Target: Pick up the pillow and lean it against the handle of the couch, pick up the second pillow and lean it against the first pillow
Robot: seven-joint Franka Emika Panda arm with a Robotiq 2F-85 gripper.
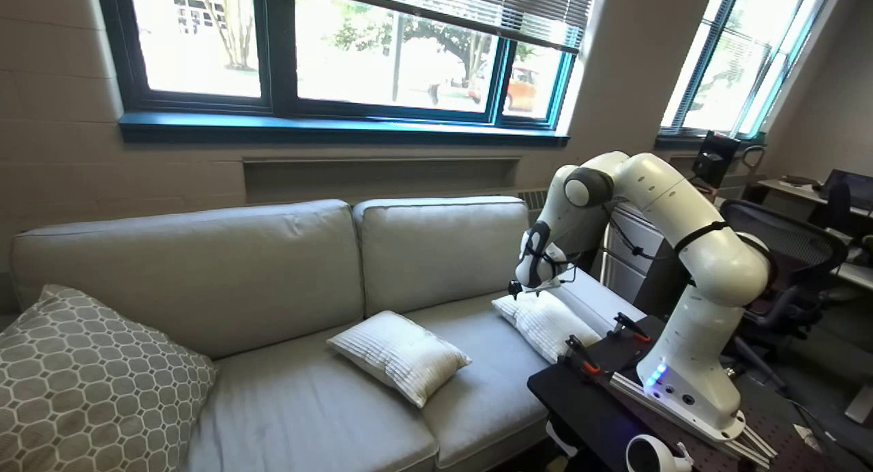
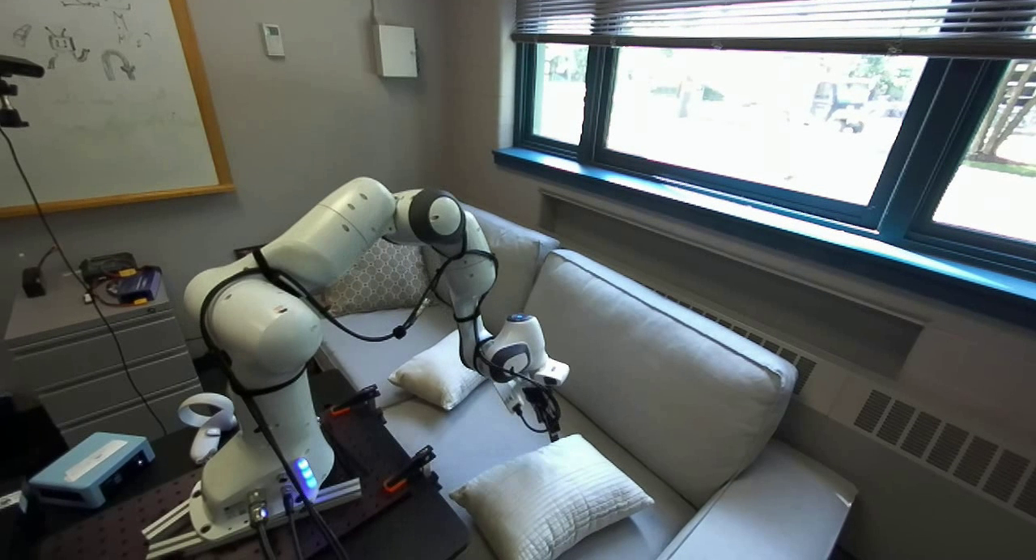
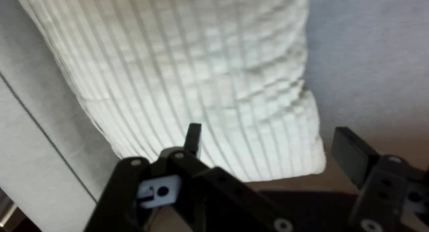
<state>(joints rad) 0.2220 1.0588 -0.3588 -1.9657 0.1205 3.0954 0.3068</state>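
In both exterior views, the pillow [image 1: 545,324] is seen lying on the couch [image 1: 204,274], near the handle of the couch [image 2: 777,499]. The gripper [image 3: 269,141] is poised over one end of it, jaws spread wide apart; whether the pillow is touched cannot be told. The second pillow [image 1: 399,356] is laid well apart, across the join of the seat cushions [image 1: 293,410].

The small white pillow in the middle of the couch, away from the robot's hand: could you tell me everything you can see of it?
It is a four-cornered off-white pillow, plump in the middle, with pointed corners and fine ribbed lines across its soft-looking fabric. It lies on its broad side on the couch, set askew across the gap between the two seat cushions. Only the couch is seen touching it. In an exterior view the robot arm hides part of it.
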